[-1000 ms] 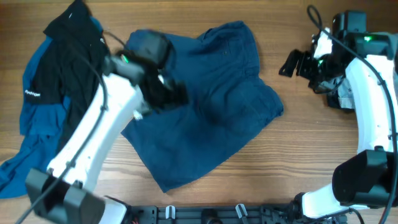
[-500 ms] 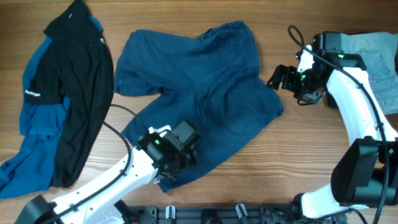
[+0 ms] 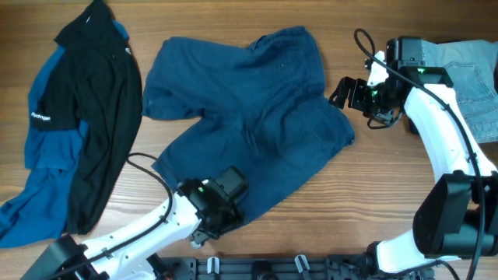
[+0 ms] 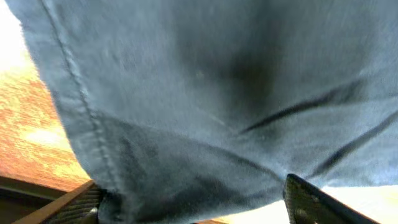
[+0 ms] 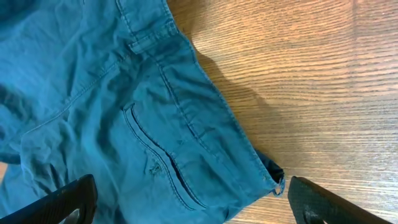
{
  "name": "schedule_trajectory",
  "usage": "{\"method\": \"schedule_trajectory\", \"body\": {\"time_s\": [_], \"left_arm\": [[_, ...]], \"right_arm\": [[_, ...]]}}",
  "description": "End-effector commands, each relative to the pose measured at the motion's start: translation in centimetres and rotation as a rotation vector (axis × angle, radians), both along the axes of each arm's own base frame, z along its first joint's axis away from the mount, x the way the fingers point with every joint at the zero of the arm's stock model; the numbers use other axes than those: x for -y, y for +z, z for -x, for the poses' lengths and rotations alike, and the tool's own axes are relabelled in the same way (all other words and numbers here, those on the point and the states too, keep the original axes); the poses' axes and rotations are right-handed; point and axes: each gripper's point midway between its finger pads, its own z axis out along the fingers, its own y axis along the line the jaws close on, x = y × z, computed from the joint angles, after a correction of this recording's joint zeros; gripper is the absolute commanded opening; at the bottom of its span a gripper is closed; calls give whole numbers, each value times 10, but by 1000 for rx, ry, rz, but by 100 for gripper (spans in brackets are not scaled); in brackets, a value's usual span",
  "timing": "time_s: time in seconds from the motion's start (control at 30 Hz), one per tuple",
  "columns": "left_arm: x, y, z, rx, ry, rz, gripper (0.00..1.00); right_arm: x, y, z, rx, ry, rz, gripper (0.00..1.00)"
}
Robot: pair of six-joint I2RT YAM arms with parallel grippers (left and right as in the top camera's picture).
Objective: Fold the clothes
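I am holding my left gripper spread wide around the near hem of the shorts, which are lying spread mid-tabletop; my right gripper is hanging unclenched beside their waistband.

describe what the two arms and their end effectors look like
The left arm and right arm have smooth white link shells with black joints. Thin black cables loop along each. A small green light glows near each wrist. The left end effector and right end effector are black.
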Motion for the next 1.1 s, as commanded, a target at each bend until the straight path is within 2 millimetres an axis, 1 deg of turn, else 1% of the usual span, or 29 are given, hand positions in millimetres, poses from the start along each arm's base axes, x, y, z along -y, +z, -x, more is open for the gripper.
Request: {"method": "schedule_trajectory", "body": {"time_s": [0.0, 0.03, 0.1, 0.13, 0.17, 0.27, 0.4, 0.5, 0.53, 0.6, 0.63, 0.67, 0.7, 0.77, 0.87, 0.93, 1.0, 1.07], "left_arm": [[6, -2, 12, -23, -16, 6, 66], [8, -2, 15, -27, -10, 5, 56], [10, -2, 19, -28, -9, 0, 30], [11, -2, 20, -28, -18, -1, 15], [11, -2, 21, -28, -20, -1, 4], [10, -2, 20, -21, -21, -5, 4], [6, -3, 13, 16, -18, -32, 4], [1, -3, 6, 30, 8, -43, 4], [0, -3, 4, 29, 23, -42, 4], [-3, -3, -1, 30, 48, -43, 4], [-5, -3, -3, 31, 60, -44, 4], [-7, -3, -7, 36, 58, -44, 4], [-12, -4, -14, 45, 63, -44, 4], [-17, -3, -26, 63, 74, -32, 4], [-31, 2, -60, 128, 97, 13, 4], [-54, 12, -90, 186, 132, 28, 4], [-73, 20, -110, 222, 160, 40, 4], [-88, 28, -125, 249, 167, 83, 4]], "right_arm": [[1, -11, 5, -23, -7, 7, 98], [0, -17, 8, -33, -7, 6, 98], [0, -33, 17, -53, -8, 4, 98], [-1, -40, 21, -63, -13, -2, 98], [-1, -47, 24, -70, -21, -5, 97], [0, -61, 35, -96, -29, 5, 94], [10, -72, 31, -63, -43, 63, 90], [11, -85, 32, -37, -50, 63, 85], [10, -90, 34, -36, -54, 56, 81], [9, -97, 40, -47, -72, 50, 67], [9, -99, 42, -51, -72, 50, 52], [9, -99, 43, -56, -72, 49, 25], [9, -99, 43, -62, -92, 44, 5], [9, -99, 43, -73, -133, 28, 4], [3, -88, 43, -78, -164, -38, 4], [9, -73, 44, -61, -191, -51, 4], [18, -56, 47, -35, -219, -52, 4], [27, -37, 54, -8, -249, -51, 4]]}}
